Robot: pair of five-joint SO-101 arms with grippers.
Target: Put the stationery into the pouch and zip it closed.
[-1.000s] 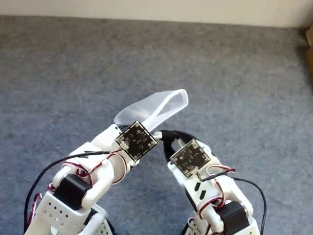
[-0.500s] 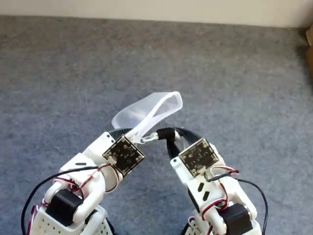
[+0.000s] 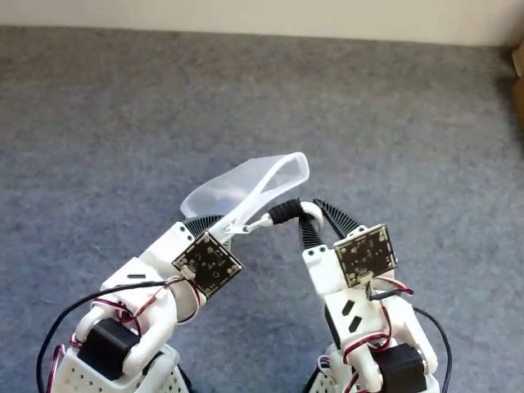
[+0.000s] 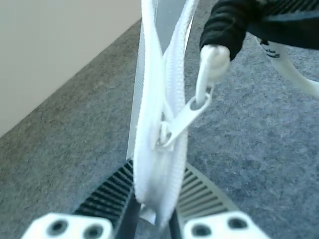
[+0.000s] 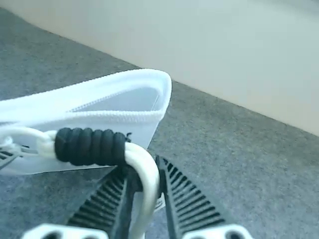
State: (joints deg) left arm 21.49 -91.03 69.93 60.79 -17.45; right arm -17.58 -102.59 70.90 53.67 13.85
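A translucent white pouch (image 3: pixel 246 182) hangs in the air above the grey carpet, zipper edge up. My left gripper (image 3: pixel 219 227) is shut on the pouch's near end, and the left wrist view shows its ribbed black fingers (image 4: pixel 107 196) clamped on the white zipper tape (image 4: pixel 157 114). The zipper slider (image 4: pixel 172 130) sits just above that grip. A white pull cord with a black wrapped section (image 3: pixel 286 211) runs from the slider to my right gripper (image 3: pixel 313 216). The right gripper (image 5: pixel 143 196) is shut on the cord's loop (image 5: pixel 145 172). What the pouch (image 5: pixel 107 102) holds cannot be made out.
Grey carpet (image 3: pixel 106 123) covers the whole work area. A pale wall (image 3: pixel 246 15) runs along the far edge. A brown object (image 3: pixel 519 74) sticks in at the far right edge. Both arms' cables hang near the front.
The two grippers have moved apart: the left drew back toward its base, the right swung to the right. The pull cord now stretches between them and the pouch has shifted slightly left.
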